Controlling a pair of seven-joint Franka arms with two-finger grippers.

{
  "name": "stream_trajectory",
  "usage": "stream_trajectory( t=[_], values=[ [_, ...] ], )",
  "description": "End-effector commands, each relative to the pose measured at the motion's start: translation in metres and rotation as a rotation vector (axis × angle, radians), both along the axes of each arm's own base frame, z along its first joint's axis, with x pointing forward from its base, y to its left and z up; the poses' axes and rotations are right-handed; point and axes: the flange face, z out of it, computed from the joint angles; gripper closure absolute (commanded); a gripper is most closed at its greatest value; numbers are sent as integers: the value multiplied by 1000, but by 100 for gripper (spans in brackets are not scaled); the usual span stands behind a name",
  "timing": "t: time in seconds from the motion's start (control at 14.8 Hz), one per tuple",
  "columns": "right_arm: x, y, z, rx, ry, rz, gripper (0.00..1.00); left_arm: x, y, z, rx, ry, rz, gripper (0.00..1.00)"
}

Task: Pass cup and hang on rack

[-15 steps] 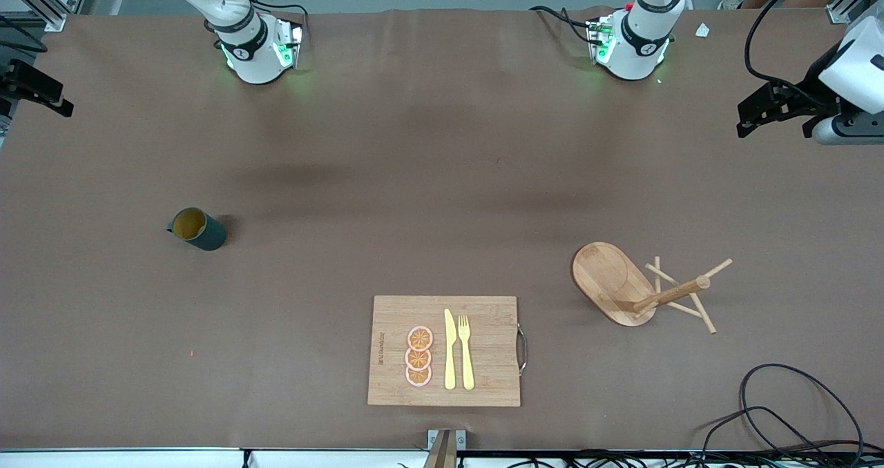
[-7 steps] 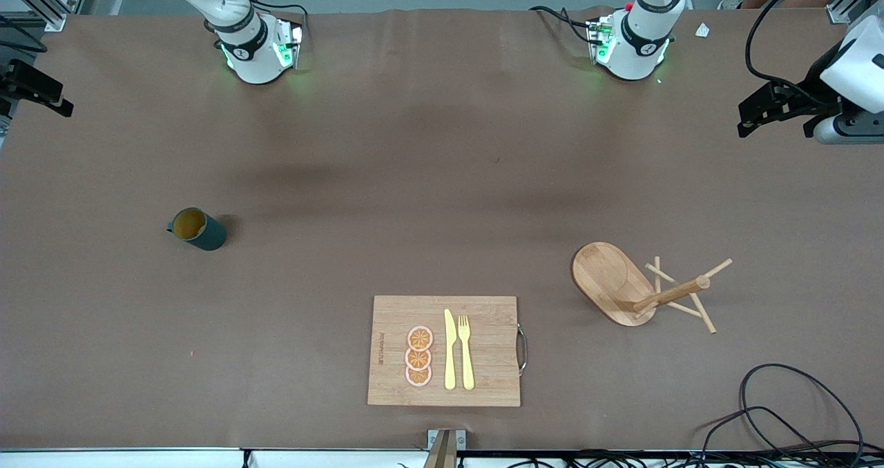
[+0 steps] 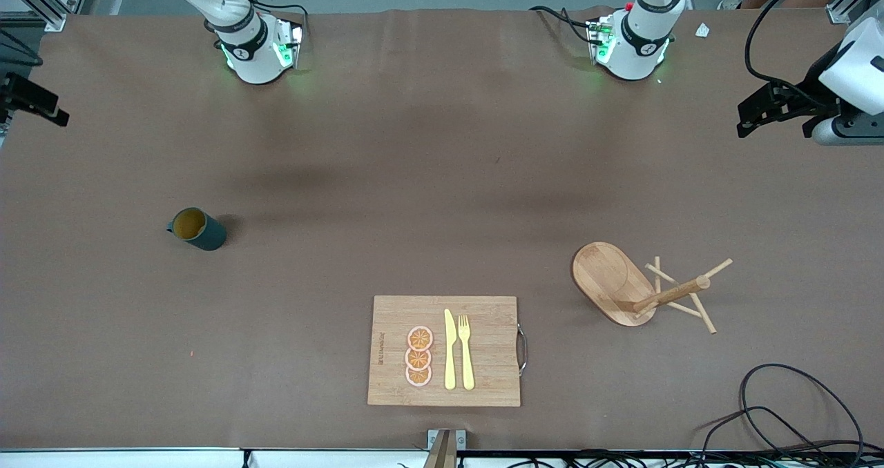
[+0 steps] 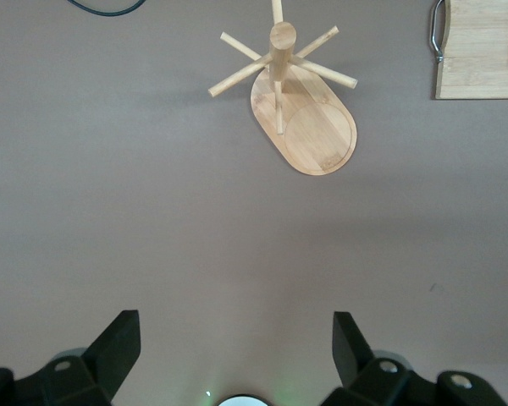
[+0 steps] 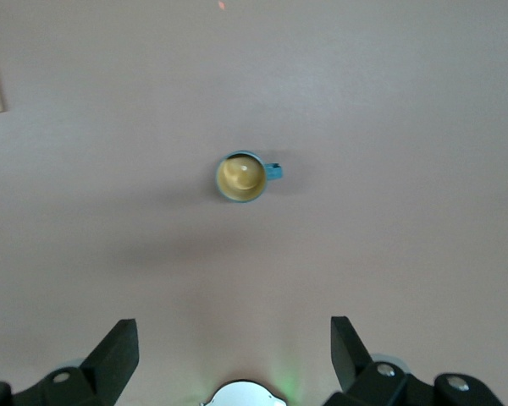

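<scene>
The dark teal cup (image 3: 197, 228) with a yellow inside stands upright on the brown table toward the right arm's end; it also shows in the right wrist view (image 5: 240, 177). The wooden rack (image 3: 615, 281) stands upright on its oval base toward the left arm's end, and it shows in the left wrist view (image 4: 305, 127) too. My right gripper (image 5: 233, 342) is open and empty, high over the table, at the edge of the front view (image 3: 48, 105). My left gripper (image 4: 234, 342) is open and empty, also high up (image 3: 749, 116).
A bamboo cutting board (image 3: 483, 378) with a yellow knife, a yellow fork and orange slices lies near the front camera's edge, midway along the table. Black cables (image 3: 794, 413) lie at the corner by the left arm's end.
My right gripper has shifted slightly at the edge of the front view. The cup and the rack have not moved.
</scene>
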Motion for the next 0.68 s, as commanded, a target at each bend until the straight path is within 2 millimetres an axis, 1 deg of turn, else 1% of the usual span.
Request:
stream_trajectory(
  t=[0.0, 0.14, 0.2, 0.34, 0.41, 0.61],
  values=[
    [32, -27, -58, 20, 75, -21, 0, -3, 1, 4, -2, 2, -11, 0],
    [41, -27, -81, 37, 74, 116, 0, -3, 0, 3, -2, 4, -12, 0],
    [45, -31, -101, 46, 66, 184, 0, -3, 0, 3, -2, 4, -14, 0],
    [45, -41, -138, 57, 44, 277, 0, -2, 0, 3, 0, 3, -9, 0],
    [44, -43, -157, 64, 36, 337, 0, -3, -3, 4, -1, 2, -3, 0],
    [35, -43, -218, 68, 9, 419, 0, -3, -5, 4, -2, 0, -6, 0]
  ],
)
